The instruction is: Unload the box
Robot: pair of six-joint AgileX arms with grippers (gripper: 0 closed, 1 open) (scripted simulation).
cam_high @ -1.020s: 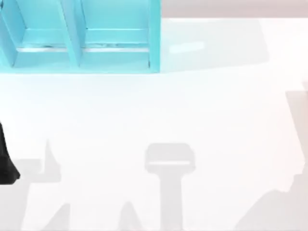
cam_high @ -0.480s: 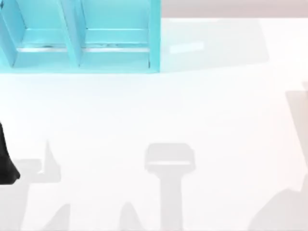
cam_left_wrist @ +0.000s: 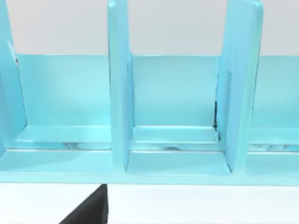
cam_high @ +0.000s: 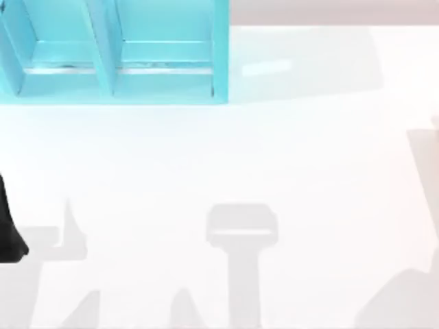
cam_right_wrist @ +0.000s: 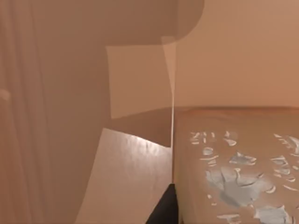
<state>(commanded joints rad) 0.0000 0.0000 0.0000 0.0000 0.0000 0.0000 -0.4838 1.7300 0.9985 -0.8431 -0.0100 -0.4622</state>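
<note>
Box (cam_right_wrist: pixel 233 168) interior before right wrist; left arm (cam_high: pixel 8 226) at table's left edge.

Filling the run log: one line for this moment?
left arm: table's left edge | blue rack: compartments look empty | right wrist view: tan box interior

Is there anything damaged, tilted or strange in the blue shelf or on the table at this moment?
Nothing stands out. The blue shelf sits upright at the table's far left, its dividers straight and its visible compartments bare. The right wrist view faces a brown surface with flaky pale patches; I cannot tell what it is.
</note>
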